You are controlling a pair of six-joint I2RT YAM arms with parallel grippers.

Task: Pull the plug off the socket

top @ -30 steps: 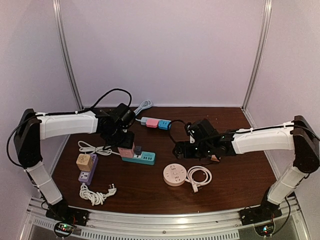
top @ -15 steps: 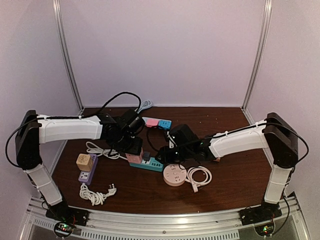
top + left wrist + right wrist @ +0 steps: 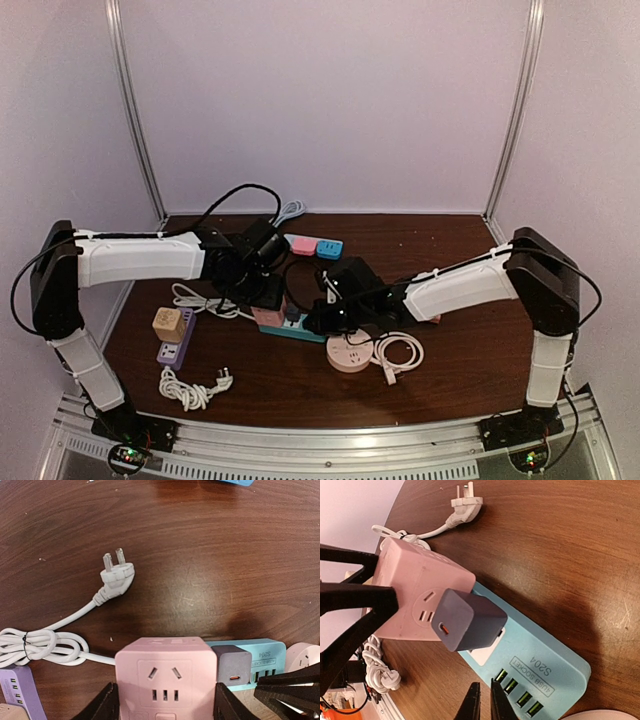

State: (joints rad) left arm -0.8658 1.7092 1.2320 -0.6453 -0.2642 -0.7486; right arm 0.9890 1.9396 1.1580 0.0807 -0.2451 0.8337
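The pink cube [image 3: 165, 675] was clamped by the left gripper [image 3: 165, 700], presumably bracing the teal strip [image 3: 535, 655]; the right gripper [image 3: 484, 684], closed empty, was poised right of the grey plug [image 3: 470, 620].

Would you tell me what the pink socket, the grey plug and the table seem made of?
Pink socket: matte plastic, evenly coloured with moulded slots. Grey plug: likely smooth plastic, rounded edges. Table: dark wood or veneer, showing grain and sheen.
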